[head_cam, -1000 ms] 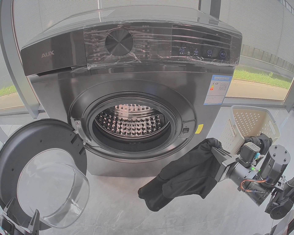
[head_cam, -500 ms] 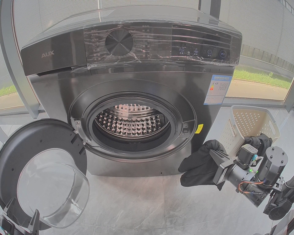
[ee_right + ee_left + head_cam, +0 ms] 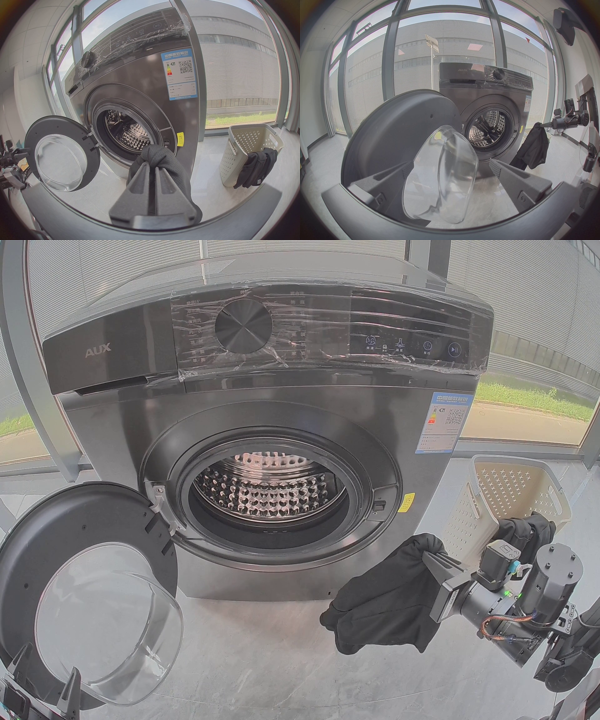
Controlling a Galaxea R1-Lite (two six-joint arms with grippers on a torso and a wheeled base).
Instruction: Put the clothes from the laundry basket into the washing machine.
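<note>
A dark grey washing machine (image 3: 269, 365) stands in front of me with its round door (image 3: 87, 590) swung open to the left and the steel drum (image 3: 269, 490) bare. My right gripper (image 3: 431, 559) is shut on a black garment (image 3: 387, 602), which hangs above the floor to the right of the drum opening; the same black garment (image 3: 162, 162) drapes over the fingers (image 3: 140, 187). A cream laundry basket (image 3: 512, 490) stands at the right with another black garment (image 3: 525, 530) over its rim. My left gripper (image 3: 450, 184) is open, low beside the door.
Pale tiled floor (image 3: 281, 665) lies open in front of the machine. Glass window walls (image 3: 537, 334) rise behind the machine and the basket. The open door's clear bowl (image 3: 106, 627) juts out toward my left arm.
The hanging black garment has swung: long and spread a second ago, bunched near the gripper half a second ago, now hanging out to the left again. The right gripper dropped slightly.
</note>
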